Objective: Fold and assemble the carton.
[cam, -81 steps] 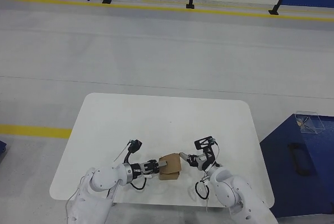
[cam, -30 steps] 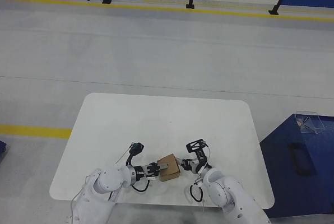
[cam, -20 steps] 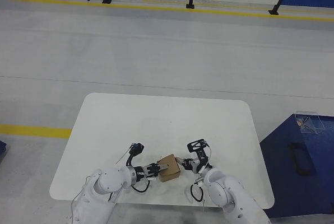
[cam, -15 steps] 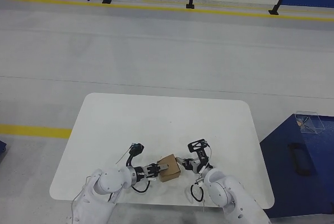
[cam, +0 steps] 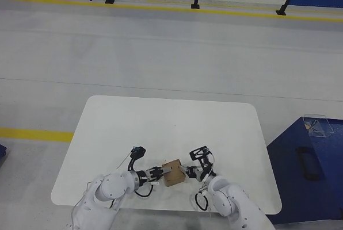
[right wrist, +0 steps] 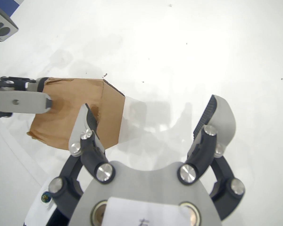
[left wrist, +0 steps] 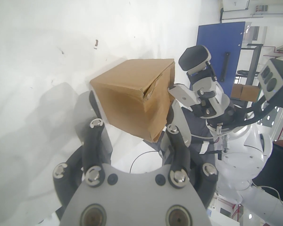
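Observation:
A small brown carton point(cam: 172, 172) sits near the front edge of the white table point(cam: 160, 121), folded into a box shape with a torn, creased corner point(left wrist: 148, 90). My left gripper point(cam: 158, 173) is opening around the carton point(left wrist: 132, 95), one finger on each of two opposite faces. My right gripper point(cam: 189, 171) stands open on the carton's other side. One of its fingertips point(right wrist: 87, 112) presses against the carton's face point(right wrist: 61, 118); the other finger point(right wrist: 217, 111) hangs free over bare table. The left gripper's fingers point(right wrist: 26, 103) show across the carton.
A blue cabinet point(cam: 315, 167) stands right of the table with a clear plastic box point(cam: 316, 125) on it. The table's front edge lies close in front of the carton. Bare tabletop stretches to the far side and to both sides.
Since the earliest frame the carton has gone from loose, with a flap out, to a compact box. The right gripper has come in against its side. The right arm shifted slightly left.

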Robot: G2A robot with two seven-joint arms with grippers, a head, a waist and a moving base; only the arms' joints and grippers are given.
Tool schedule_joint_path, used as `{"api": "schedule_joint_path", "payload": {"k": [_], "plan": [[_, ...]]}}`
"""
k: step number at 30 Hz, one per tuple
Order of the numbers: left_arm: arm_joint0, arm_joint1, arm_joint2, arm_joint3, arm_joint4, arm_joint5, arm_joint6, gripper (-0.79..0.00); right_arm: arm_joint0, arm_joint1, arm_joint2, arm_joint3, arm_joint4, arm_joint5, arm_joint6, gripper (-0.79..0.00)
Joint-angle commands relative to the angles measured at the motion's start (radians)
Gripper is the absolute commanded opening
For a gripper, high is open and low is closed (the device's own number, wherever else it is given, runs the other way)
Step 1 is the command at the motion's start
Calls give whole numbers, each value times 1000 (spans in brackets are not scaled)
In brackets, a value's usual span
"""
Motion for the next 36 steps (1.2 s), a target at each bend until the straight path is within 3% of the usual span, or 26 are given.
{"api": "schedule_joint_path", "payload": {"k": [1, 9, 17, 20, 25, 26, 29, 31, 36], "plan": [[32, 5, -18, -39, 3, -21, 35, 0, 4, -1, -1, 0, 5, 0, 2, 0], [153, 31, -57, -205, 172, -174, 175, 0, 2, -3, 27, -22, 38, 5, -10, 0], [153, 31, -57, -205, 172, -174, 175, 0, -4, -3, 44, -31, 65, 5, -20, 0], [156, 38, -51, -238, 417, -164, 322, 0, -9, -3, 92, -35, 119, 36, -49, 0], [109, 56, 28, -204, 821, -380, 451, 0, -19, 4, 155, -42, 155, 29, -44, 0], [94, 61, 39, -177, 859, -471, 470, 0, -21, 5, 165, -44, 159, 26, -41, 0], [63, 73, 33, -133, 974, -571, 530, 0, -32, 8, 189, -57, 163, 22, -38, 0], [54, 78, 33, -134, 953, -662, 525, 0, -42, 10, 201, -67, 170, 16, -36, 0], [45, 92, 33, -155, 1054, -743, 528, 0, -55, 12, 218, -66, 190, -3, -33, 0]]}}
